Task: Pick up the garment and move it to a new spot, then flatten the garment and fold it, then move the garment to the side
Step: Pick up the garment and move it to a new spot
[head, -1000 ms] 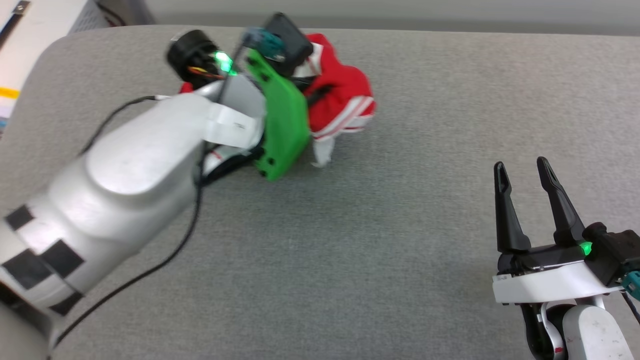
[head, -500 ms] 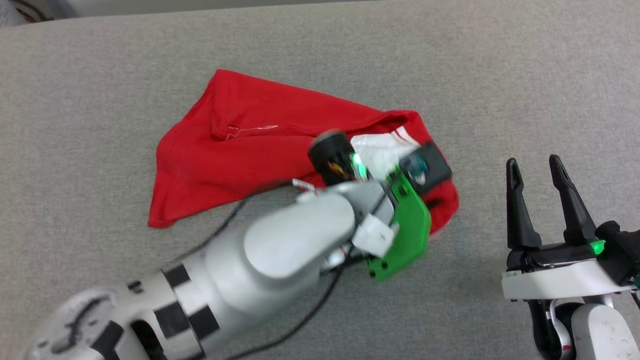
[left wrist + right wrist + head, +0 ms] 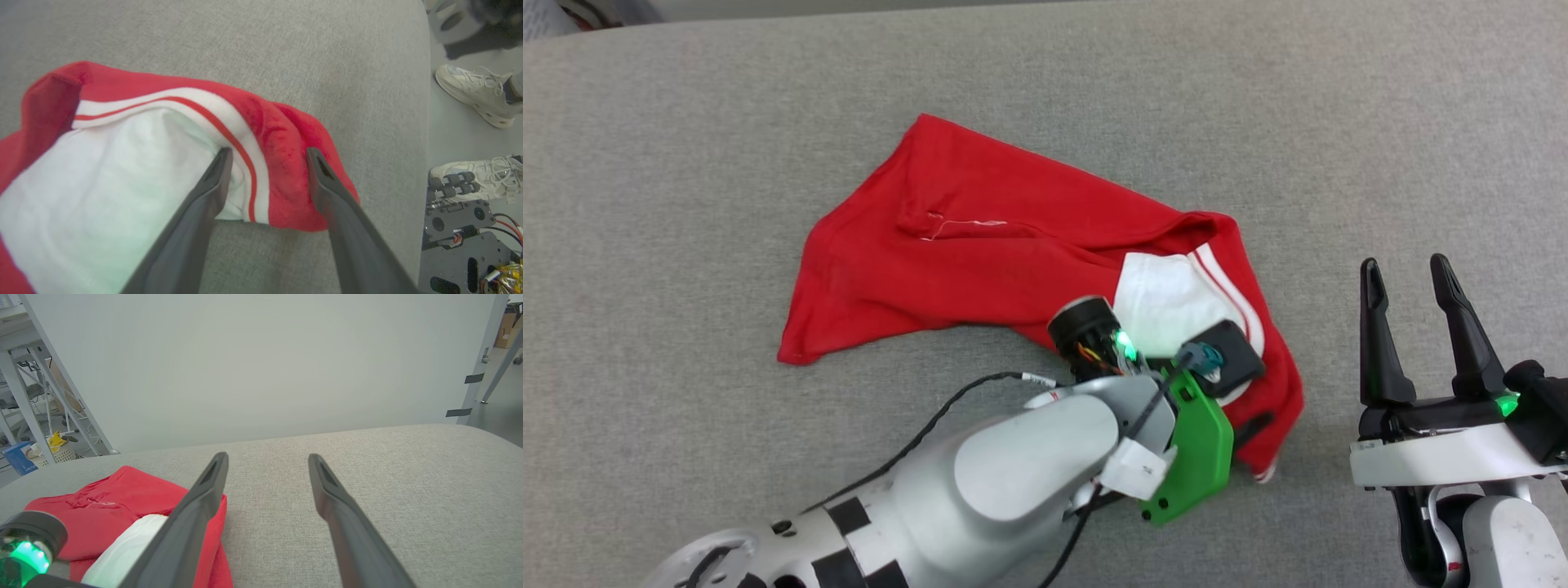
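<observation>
Grey fabric-covered desk (image 3: pixel 1339 122) is recorded under everything; a crumpled red jersey-style garment (image 3: pixel 980 253), with a white short sleeve and red-and-white striped trim, is laid near its middle; the left pincer (image 3: pixel 267 157) is seen with fingers apart, straddling a fold at the sleeve edge, not closed on it; the right pincer (image 3: pixel 1405 273) is held spread wide over bare fabric, just right of the garment.
</observation>
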